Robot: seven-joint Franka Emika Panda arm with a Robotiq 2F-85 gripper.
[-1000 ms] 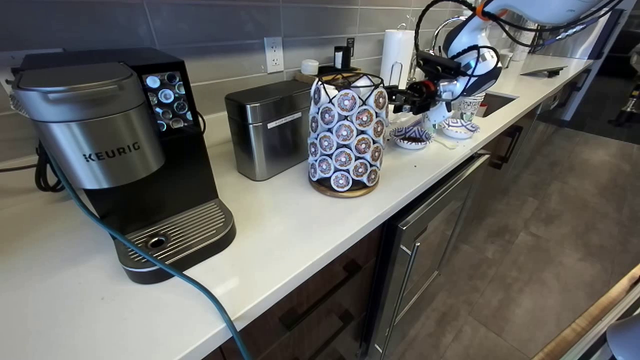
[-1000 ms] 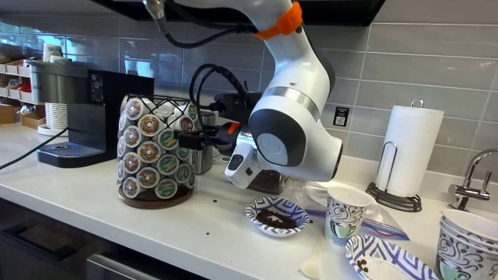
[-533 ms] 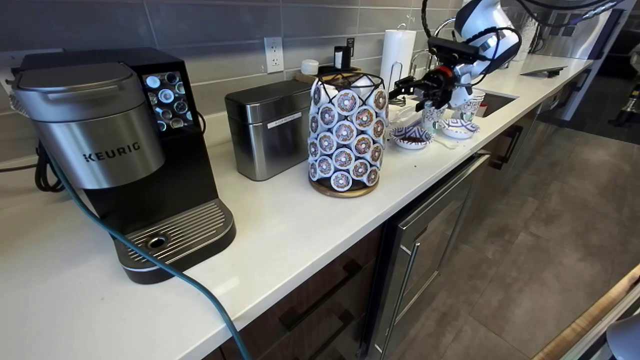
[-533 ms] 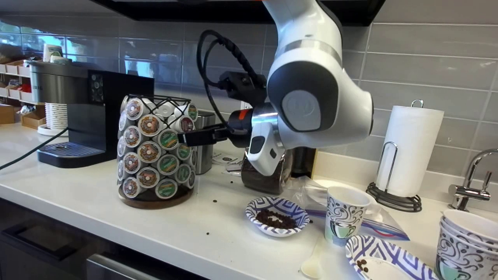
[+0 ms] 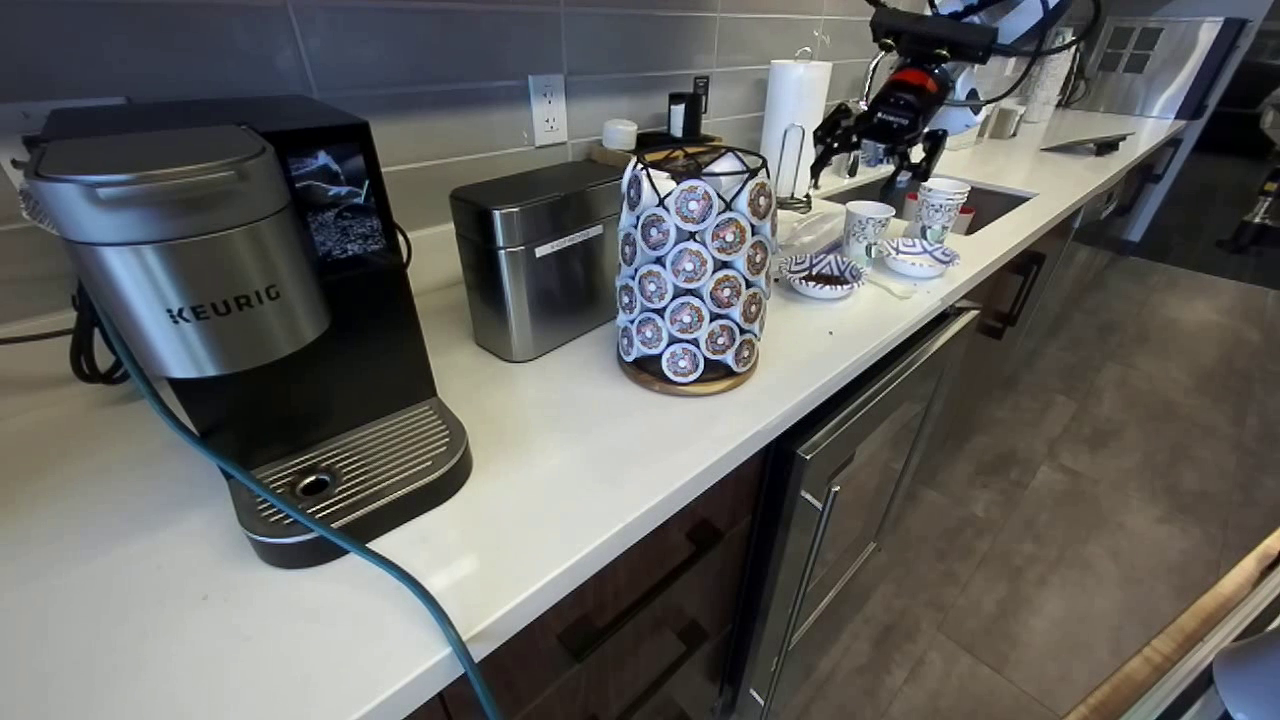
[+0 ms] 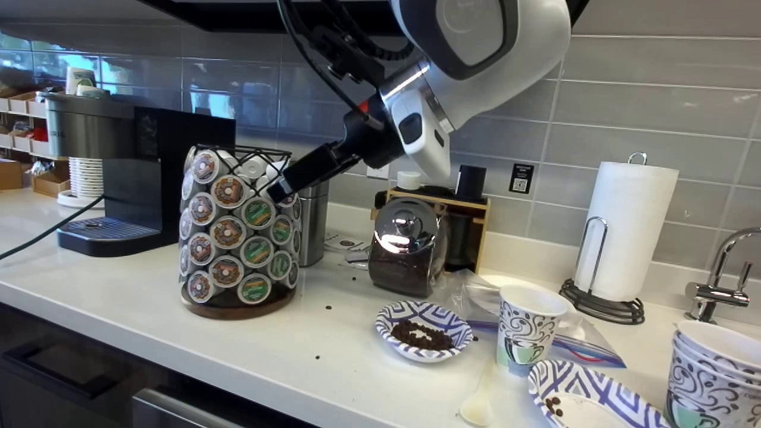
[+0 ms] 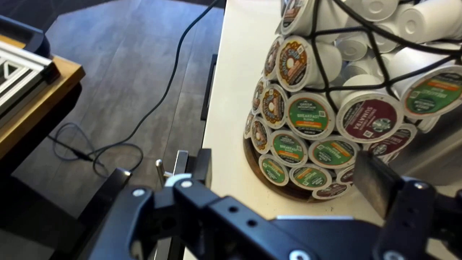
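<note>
Currently, the gripper (image 7: 285, 159) stands with jaws wide apart and nothing between them, tilted downward beside the upper part of the pod rack (image 6: 238, 311) and apparently apart from it. Rack is upright on the counter (image 6: 339, 380), not visibly tipped. Nearest to the jaws: the rack's pods (image 6: 228, 232). Judgement on working there: centre on one pod, say the dark red pod (image 7: 371, 117) or the green pod (image 7: 311, 115) next to it; keep the fingers (image 7: 377, 184) clear of the black wire (image 7: 388, 83); close slowly and lightly, as the pod walls look thin and neighbours sit tight. Depth from fingers to pods cannot be read from the wrist view, so check against both exterior views. Containers: rack carries pods in rows round its side, lids outward, plus loose white pods (image 7: 424, 23) lying in its top. Right of the rack in an exterior view, a blue-and-white bowl (image 6: 419, 355) holding dark beans (image 6: 437, 340); right of the rack and farther back than it, a jar (image 6: 398, 273), lower part filled with something dark. Farther right of the rack, a paper cup (image 6: 522, 339), bottom hidden, and a second bowl (image 6: 585, 377) with only a few beans (image 6: 553, 405) visible. Farthest of these from the rack, a stack of cups (image 6: 710, 386), insides not readable. Partly behind the rack in one exterior view, a metal tin (image 5: 560, 280), lid on, contents hidden.
</note>
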